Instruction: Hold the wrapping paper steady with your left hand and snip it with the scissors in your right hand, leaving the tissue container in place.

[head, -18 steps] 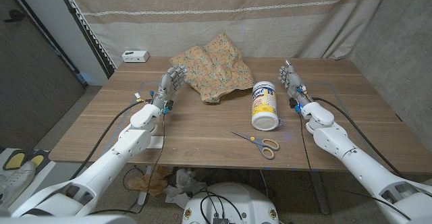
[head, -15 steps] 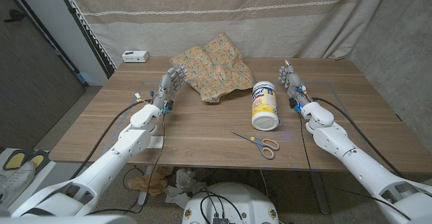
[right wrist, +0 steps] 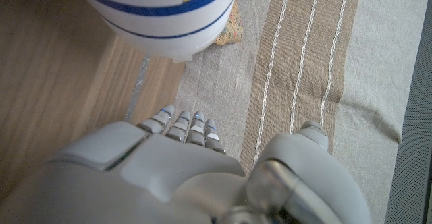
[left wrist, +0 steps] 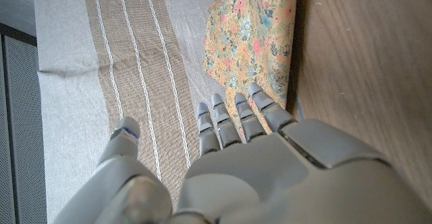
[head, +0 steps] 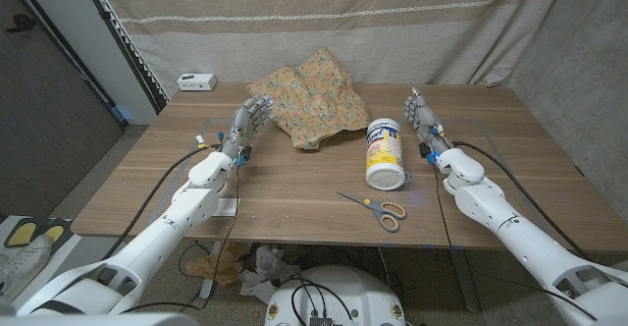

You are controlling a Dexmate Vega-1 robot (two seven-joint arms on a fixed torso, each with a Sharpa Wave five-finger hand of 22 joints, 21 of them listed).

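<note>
The floral wrapping paper lies crumpled at the back middle of the table, and its edge shows in the left wrist view. My left hand stands just left of it, fingers apart, holding nothing. A white tissue container with a yellow and blue label lies on its side right of the paper; its end shows in the right wrist view. My right hand stands right of the container, open and empty. Scissors with orange-and-blue handles lie near the front edge, below the container.
A small white box sits at the table's back left corner. A striped curtain hangs behind the table. Cables run along both forearms. Bare wood lies between the arms at the front.
</note>
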